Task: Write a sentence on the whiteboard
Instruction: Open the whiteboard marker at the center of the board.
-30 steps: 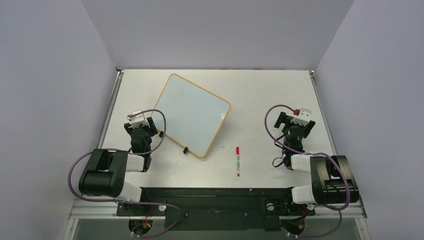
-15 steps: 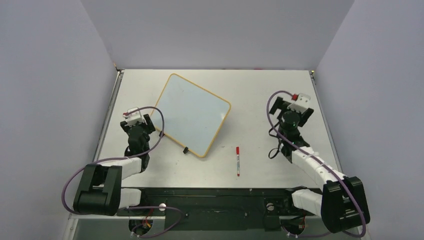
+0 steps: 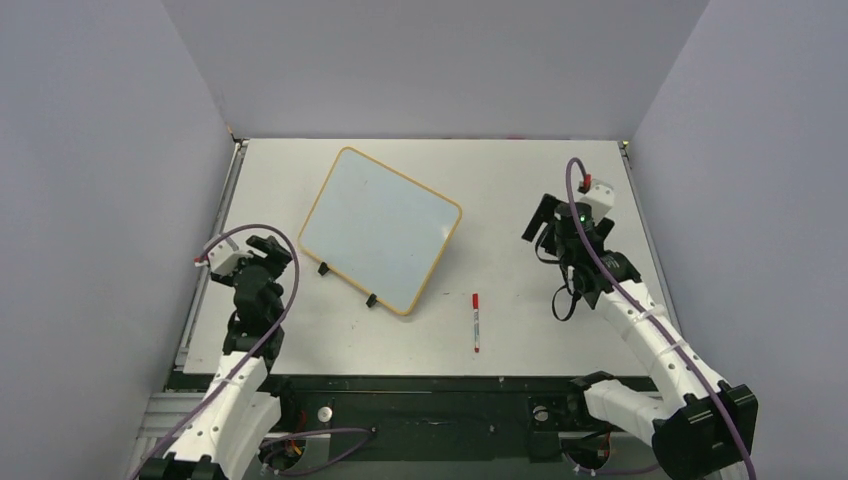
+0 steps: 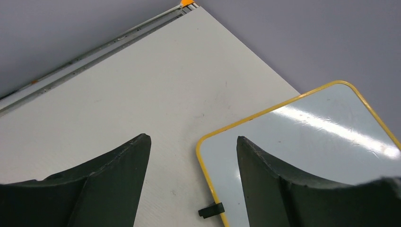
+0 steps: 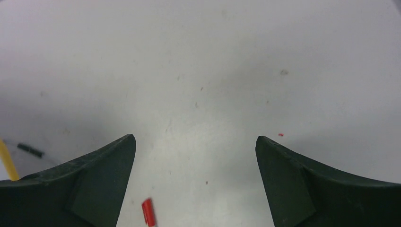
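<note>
The whiteboard (image 3: 380, 228) lies flat and tilted on the table, white with a yellow frame and black clips (image 3: 371, 300) on its near edge. Its face is blank; the sentence is out of view. A marker (image 3: 476, 322) with a red cap lies right of the board. My left gripper (image 3: 270, 247) hovers open left of the board's near-left corner. The left wrist view shows that corner (image 4: 203, 142) between the open left gripper (image 4: 194, 138) fingers. My right gripper (image 3: 540, 222) is open and empty, up and right of the marker. The marker's cap (image 5: 148, 213) shows below the right gripper (image 5: 195, 138).
Grey walls close in the table (image 3: 520, 180) at the back and on both sides. A metal rail (image 4: 94, 47) runs along the table's left edge. The board's frame (image 5: 7, 158) and a clip (image 5: 29, 150) show at the left of the right wrist view.
Both arms have unfolded from their bases. The left gripper has risen and drifted slightly left, off the board's edge. The right gripper has risen toward the back and turned left. Both jaws stayed open.
</note>
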Robot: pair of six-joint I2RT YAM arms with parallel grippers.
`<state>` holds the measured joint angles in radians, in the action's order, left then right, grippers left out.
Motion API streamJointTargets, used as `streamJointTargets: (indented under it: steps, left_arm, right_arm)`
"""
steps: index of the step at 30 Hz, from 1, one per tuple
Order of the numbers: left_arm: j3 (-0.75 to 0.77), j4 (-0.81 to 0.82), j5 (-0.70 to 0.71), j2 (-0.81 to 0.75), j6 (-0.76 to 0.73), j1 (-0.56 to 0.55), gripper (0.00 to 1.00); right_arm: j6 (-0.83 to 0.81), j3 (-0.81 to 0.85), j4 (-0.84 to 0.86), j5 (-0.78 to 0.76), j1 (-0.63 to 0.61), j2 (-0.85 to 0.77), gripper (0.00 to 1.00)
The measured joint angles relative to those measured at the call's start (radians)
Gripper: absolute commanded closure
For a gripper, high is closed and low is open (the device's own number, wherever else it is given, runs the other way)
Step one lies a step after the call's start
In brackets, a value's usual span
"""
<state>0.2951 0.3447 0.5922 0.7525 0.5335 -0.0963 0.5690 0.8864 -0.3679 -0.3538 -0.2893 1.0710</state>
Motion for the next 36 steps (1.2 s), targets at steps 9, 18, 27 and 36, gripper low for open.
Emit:
streamJointTargets:
  steps: [9, 18, 27, 36]
  left_arm:
    - [0.060, -0.296, -0.159, -0.192, 0.082, 0.000, 0.40]
    - [0.214, -0.469, -0.362, -0.187, 0.079, 0.000, 0.45]
    - [0.251, -0.542, -0.501, -0.187, 0.057, -0.003, 0.49]
    - [0.257, -0.558, -0.547, -0.213, 0.057, -0.007, 0.49]
  right_arm:
    - [0.083, -0.065, -0.278, 0.104, -0.340, -0.084, 0.17]
    - [0.209, -0.148, -0.340, 0.123, -0.576, -0.032, 0.30]
    - [0.274, -0.208, -0.237, 0.163, -0.660, 0.142, 0.51]
    - [0.278, -0.214, -0.128, 0.184, -0.674, 0.315, 0.76]
